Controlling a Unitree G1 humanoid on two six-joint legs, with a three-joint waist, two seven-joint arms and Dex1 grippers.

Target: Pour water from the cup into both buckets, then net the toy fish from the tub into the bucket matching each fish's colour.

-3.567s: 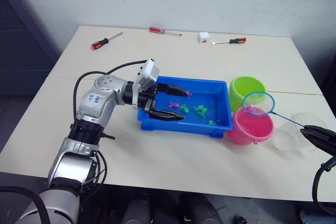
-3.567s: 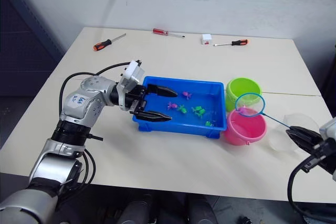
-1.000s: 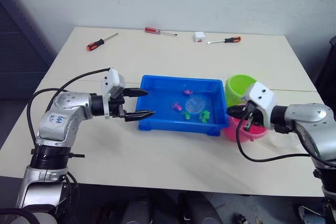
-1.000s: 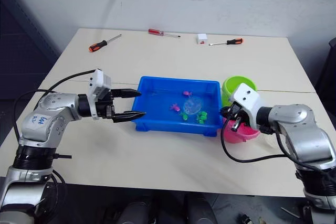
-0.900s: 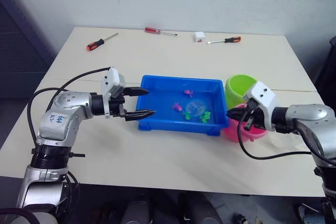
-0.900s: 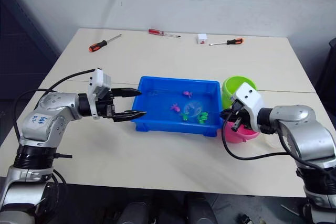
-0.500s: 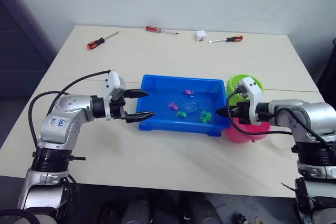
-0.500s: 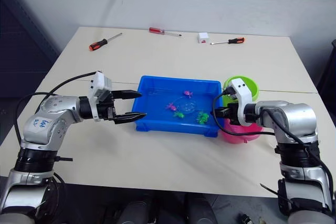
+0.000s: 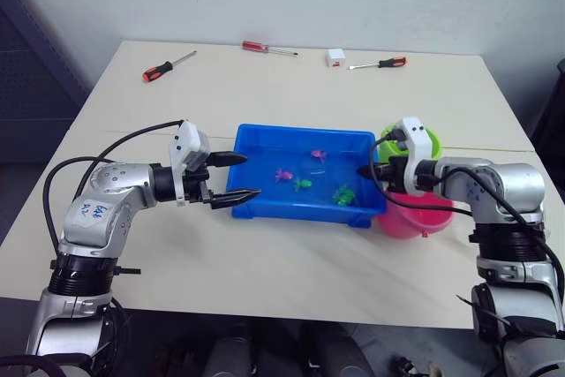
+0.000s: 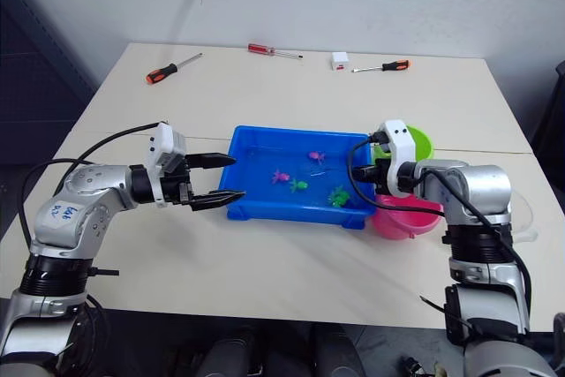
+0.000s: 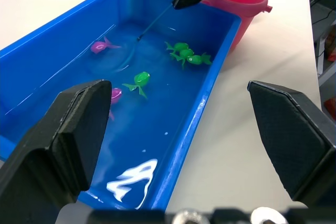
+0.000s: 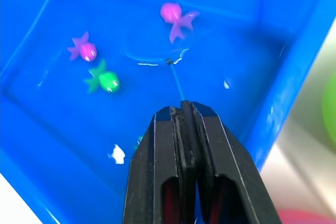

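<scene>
Against the frame from half a second before, the right gripper (image 9: 364, 170) had drawn slightly nearer the tub (image 9: 265, 207) and sat over its end wall on the bucket side, while the net (image 12: 152, 59) lay lower in the water. Its hoop showed only as a faint ring under the surface, between a pink fish (image 12: 177, 18) and a second pink fish (image 12: 83, 49). Much earlier the net had been held up in the air over the pink bucket (image 9: 422, 218). The left arm had since drawn back and come lower.

Some blue handwriting showed on the left forearm casing, too small to read. No other label could be made out.

The right arm was bent at the elbow, forearm lying level across the two buckets toward the tub, its black fingers (image 12: 185, 145) pressed together on the net's thin handle. The left arm reached in from the opposite end of the tub, forearm level. The left gripper (image 9: 234, 176) had its two fingers spread wide apart, holding nothing, with one tip over the tub's near corner and the other just outside its front wall.

A green fish (image 12: 105, 80) floated beside the second pink one, and a cluster of green fish (image 11: 186, 56) lay toward the bucket end. The green bucket (image 9: 428, 140) stood just behind the pink bucket, both touching or nearly touching the tub's end.

Three screwdrivers (image 9: 168, 65) and a small white box (image 9: 335, 57) lay well beyond the tub on the table (image 9: 265, 280).
</scene>
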